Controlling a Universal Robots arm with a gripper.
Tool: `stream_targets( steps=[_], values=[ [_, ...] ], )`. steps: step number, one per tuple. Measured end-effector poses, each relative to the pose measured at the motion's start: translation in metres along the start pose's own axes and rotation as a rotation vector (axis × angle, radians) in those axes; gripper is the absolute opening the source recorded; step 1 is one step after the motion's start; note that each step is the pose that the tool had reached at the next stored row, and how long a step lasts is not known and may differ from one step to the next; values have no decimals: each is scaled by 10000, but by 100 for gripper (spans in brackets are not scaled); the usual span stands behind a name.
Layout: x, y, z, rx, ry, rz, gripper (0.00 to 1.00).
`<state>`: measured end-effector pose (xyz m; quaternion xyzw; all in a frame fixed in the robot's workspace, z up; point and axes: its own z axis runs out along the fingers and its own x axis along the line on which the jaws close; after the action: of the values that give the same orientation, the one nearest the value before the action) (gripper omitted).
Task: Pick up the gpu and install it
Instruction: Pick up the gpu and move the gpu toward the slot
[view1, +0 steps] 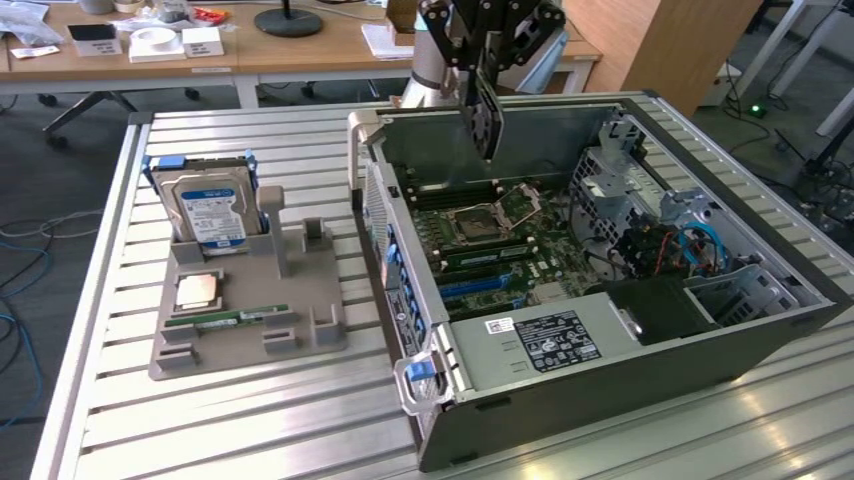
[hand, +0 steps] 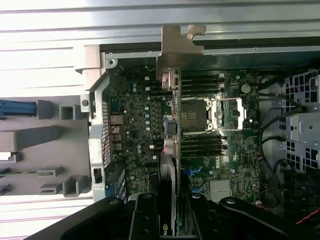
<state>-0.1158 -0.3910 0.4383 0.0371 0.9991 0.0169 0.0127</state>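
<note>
The gpu (view1: 483, 120) hangs on edge above the open computer case (view1: 747, 335), its dark face toward the exterior view's left. My gripper (view1: 487, 70) is shut on its upper edge, over the back of the motherboard (view1: 514, 255). In the wrist view the gpu (hand: 170, 165) shows edge-on between my black fingers (hand: 145, 220). Its silver bracket (hand: 179, 47) reaches out over the case's rear wall. Below the card lie the CPU socket (hand: 192, 117) and the memory slots. The card is well above the board and touches nothing.
A grey parts holder (view1: 247, 335) stands on the slatted metal table (view1: 267, 420) at the exterior view's left. It carries an upright hard drive (view1: 211, 210), a CPU (view1: 198, 290) and a RAM stick (view1: 247, 318). Inside the case are a power supply (view1: 554, 340) and a drive cage (view1: 627, 185).
</note>
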Motion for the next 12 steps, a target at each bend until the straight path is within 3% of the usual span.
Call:
stream_targets(
  steps=[12],
  values=[
    [-116,20,3,0,1,-19,26]
  ],
)
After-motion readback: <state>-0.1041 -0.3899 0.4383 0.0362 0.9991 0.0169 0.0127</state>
